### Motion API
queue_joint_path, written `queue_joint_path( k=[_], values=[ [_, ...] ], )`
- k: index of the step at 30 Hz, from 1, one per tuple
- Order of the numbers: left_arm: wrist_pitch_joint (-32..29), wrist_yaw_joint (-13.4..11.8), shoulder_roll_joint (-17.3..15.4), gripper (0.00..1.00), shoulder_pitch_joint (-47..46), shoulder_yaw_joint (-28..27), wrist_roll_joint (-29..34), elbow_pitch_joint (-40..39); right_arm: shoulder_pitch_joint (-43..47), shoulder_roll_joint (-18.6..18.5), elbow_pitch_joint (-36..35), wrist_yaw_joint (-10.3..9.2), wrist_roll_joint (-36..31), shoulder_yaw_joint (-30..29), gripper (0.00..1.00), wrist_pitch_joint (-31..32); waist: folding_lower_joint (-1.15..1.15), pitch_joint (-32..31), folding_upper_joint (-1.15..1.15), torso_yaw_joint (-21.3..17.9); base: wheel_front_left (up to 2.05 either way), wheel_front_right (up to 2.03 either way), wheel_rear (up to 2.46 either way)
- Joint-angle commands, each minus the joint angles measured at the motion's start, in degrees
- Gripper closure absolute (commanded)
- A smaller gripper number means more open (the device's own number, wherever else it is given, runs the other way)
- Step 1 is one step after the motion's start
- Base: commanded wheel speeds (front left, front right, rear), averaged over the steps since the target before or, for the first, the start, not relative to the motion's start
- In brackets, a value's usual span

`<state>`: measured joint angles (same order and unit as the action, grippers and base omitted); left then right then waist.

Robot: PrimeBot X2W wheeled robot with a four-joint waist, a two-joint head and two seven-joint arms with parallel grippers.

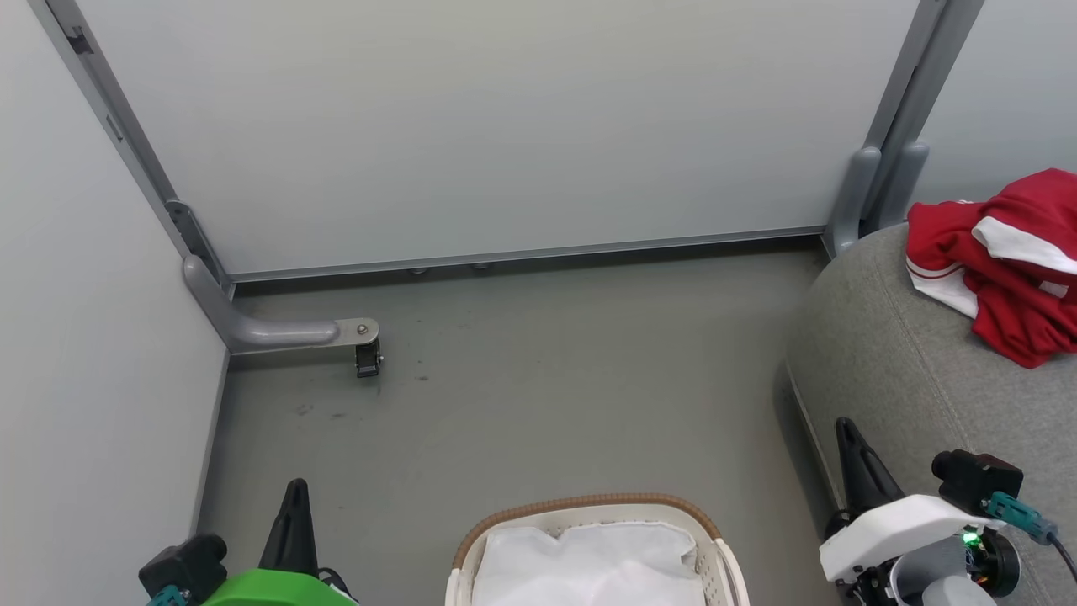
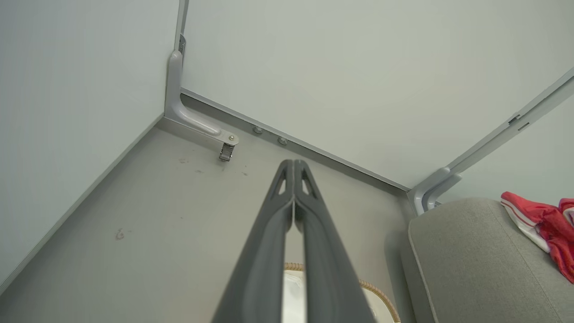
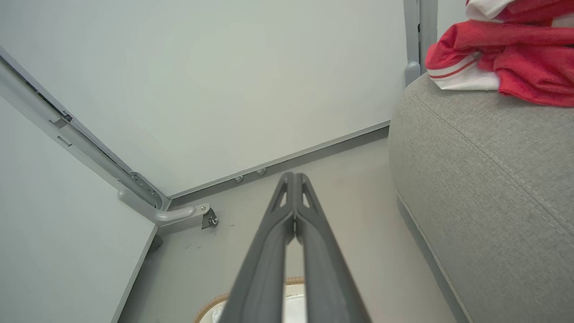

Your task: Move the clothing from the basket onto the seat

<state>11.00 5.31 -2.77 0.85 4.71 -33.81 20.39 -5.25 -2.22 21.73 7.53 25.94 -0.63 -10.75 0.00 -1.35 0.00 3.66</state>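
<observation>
Red clothing (image 1: 1005,261) with white bands lies bunched on the grey seat (image 1: 892,370) at the right; the wrist views also show the clothing (image 2: 545,226) (image 3: 502,58) on the seat (image 2: 471,264) (image 3: 489,170). The basket (image 1: 589,509) sits at the bottom centre, only its white cloth liner visible inside. My left gripper (image 1: 294,492) stands left of the basket, shut and holding nothing; its fingertips meet in the left wrist view (image 2: 293,163). My right gripper (image 1: 844,429) is beside the seat's front edge, shut and holding nothing (image 3: 293,176).
Pale partition walls (image 1: 471,126) enclose the grey floor (image 1: 522,396) on the left and far sides. A grey foot bracket with a small caster (image 1: 368,358) juts out from the left corner. Another bracket (image 1: 858,198) stands at the far right corner behind the seat.
</observation>
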Motion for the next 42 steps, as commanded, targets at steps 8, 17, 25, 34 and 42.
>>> queue_joint_path(
  k=[8,17,25,34,42],
  values=[
    [-2.3,0.5,-0.1,1.00,-2.3,-1.7,-7.9,-1.8,-0.9,-0.4,-2.1,-0.01,8.8,-0.8,1.00,2.1,0.00,0.1,0.00,-0.3,0.00,0.00,0.00],
    [-4.3,0.7,-0.1,1.00,-3.0,-3.0,-14.6,-2.4,-0.9,-0.4,-2.9,-0.02,16.4,-1.5,1.00,4.1,0.00,0.2,0.00,-0.6,0.00,0.00,0.00],
    [-5.9,0.9,-0.1,1.00,-3.6,-4.0,-20.0,-2.9,-1.0,-0.5,-3.5,-0.02,22.6,-2.1,1.00,5.8,0.00,0.4,0.00,-0.8,0.00,0.00,0.00],
    [-7.6,1.1,-0.1,1.00,-4.2,-5.1,-25.6,-3.5,-1.0,-0.5,-4.2,-0.03,29.0,-2.6,1.00,7.4,0.00,0.5,0.00,-1.1,0.00,0.00,0.00],
    [-9.0,1.3,-0.1,1.00,-4.7,-6.0,-30.2,-3.9,-1.1,-0.6,-4.7,-0.03,34.2,-3.1,1.00,8.8,0.00,0.6,0.00,-1.4,0.00,0.00,0.00]
  ],
)
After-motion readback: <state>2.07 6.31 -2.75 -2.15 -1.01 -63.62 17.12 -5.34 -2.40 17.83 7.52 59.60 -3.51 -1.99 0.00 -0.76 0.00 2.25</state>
